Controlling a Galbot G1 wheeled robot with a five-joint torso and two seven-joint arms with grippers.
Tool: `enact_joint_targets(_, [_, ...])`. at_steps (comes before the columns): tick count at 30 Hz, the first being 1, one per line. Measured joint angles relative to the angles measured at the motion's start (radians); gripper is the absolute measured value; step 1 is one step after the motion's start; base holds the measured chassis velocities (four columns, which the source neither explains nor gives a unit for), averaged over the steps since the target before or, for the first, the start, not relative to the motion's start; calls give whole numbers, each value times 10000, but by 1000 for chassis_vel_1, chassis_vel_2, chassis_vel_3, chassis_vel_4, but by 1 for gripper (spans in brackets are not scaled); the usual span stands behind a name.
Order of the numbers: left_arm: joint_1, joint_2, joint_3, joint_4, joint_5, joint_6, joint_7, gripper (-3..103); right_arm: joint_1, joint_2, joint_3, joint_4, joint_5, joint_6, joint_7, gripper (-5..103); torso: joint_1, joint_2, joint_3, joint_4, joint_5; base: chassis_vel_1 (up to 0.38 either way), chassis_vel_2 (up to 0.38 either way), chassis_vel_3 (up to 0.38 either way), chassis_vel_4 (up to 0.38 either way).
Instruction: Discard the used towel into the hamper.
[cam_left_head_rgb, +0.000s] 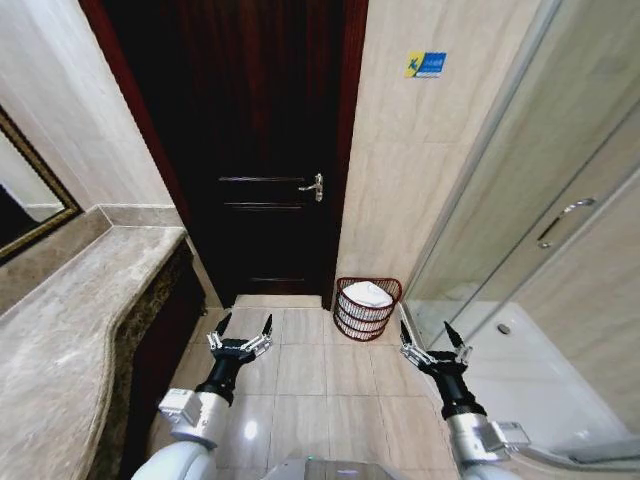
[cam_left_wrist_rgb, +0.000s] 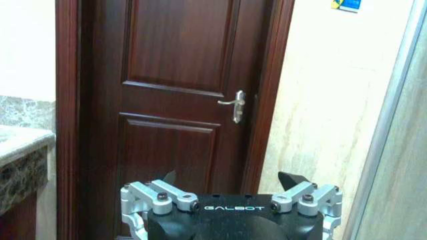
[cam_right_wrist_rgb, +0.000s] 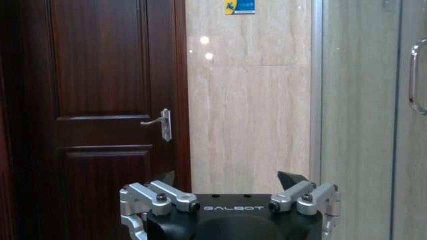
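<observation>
The hamper (cam_left_head_rgb: 367, 309), a small round reddish-brown openwork basket, stands on the tiled floor against the wall just right of the dark door. A white towel (cam_left_head_rgb: 367, 294) lies inside it, heaped near the rim. My left gripper (cam_left_head_rgb: 245, 327) is held low in front of me, left of the hamper, open and holding nothing. My right gripper (cam_left_head_rgb: 431, 333) hangs to the hamper's right, open too and empty. Each wrist view has its own gripper, the left gripper (cam_left_wrist_rgb: 231, 178) and the right gripper (cam_right_wrist_rgb: 230, 178), pointing toward the door wall with fingers spread.
A dark wooden door (cam_left_head_rgb: 262, 150) with a metal lever handle (cam_left_head_rgb: 314, 186) stands ahead. A marble counter (cam_left_head_rgb: 70, 330) runs along the left with a framed mirror (cam_left_head_rgb: 25, 200). A glass shower enclosure (cam_left_head_rgb: 545, 220) closes off the right. Bare floor tiles (cam_left_head_rgb: 310, 370) lie between my arms.
</observation>
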Motion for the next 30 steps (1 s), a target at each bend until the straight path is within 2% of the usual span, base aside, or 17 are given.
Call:
enact_joint_targets(16, [0, 0, -1, 0, 0, 0, 0, 100, 1, 0, 0, 0, 0, 0, 0, 100, 8, -2, 2, 0, -1, 14, -11, -12, 6])
enact_joint_targets(30, [0, 0, 0, 0, 0, 0, 0, 100, 1, 0, 0, 0, 0, -1, -1, 100, -1, 0, -1, 0, 2, 152, -162, -155, 153])
